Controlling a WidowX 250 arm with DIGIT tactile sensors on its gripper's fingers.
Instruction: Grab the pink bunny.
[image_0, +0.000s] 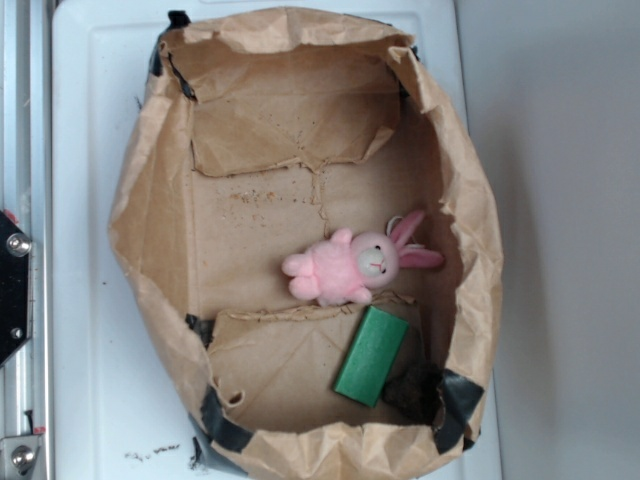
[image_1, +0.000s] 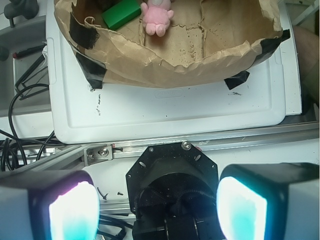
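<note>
Metal rail (image_0: 22, 250): runs along the left edge of the exterior view, with a black plate bolted to it.
White tray (image_0: 85, 300): lies under the bag, with bare plastic showing along the bag's left side and a few dark specks near its lower edge.
Paper bag (image_0: 150, 230): brown and crumpled, its walls folded down into an open tub; strips of black tape patch its corners.
Crumbs (image_0: 250, 196): a thin scatter on the bag floor, toward the upper left.
Pink bunny (image_0: 355, 268): lies on the bag floor right of centre, its pale face up and its two darker ears pointing toward the right wall; nothing holds it.
Green block (image_0: 371, 356): lies flat just below the bunny, tilted, near it but apart.
Dark lump (image_0: 412, 392): sits in the bag's lower right corner, just beside the block; what it is cannot be told.
Gripper (image_1: 157, 207): seen only in the wrist view, well back from the bag over the rail and the robot's black base; its two glowing pads (image_1: 74, 210) stand wide apart with nothing between them.
</note>
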